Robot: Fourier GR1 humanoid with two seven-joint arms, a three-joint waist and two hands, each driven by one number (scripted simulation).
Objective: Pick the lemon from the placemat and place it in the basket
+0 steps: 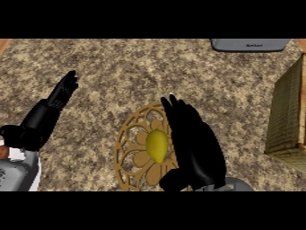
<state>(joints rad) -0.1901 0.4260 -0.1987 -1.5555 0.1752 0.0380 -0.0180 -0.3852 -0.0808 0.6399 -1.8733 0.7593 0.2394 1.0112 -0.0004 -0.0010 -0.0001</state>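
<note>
On the speckled surface (181, 67), two robot hands are showing, one beside a lemon.
At far left the left robot hand (61, 96) is lying open, fingers straight, holding nothing, well apart from the placemat (132, 148). Mid-frame the lemon (158, 145) is sitting on the round, cut-out placemat. Just right of it the right robot hand (194, 143) is lying along the fruit with fingers extended, not curled round it; whether it is touching is unclear. At far right the basket (289, 121) is standing, well apart from the lemon.
</note>
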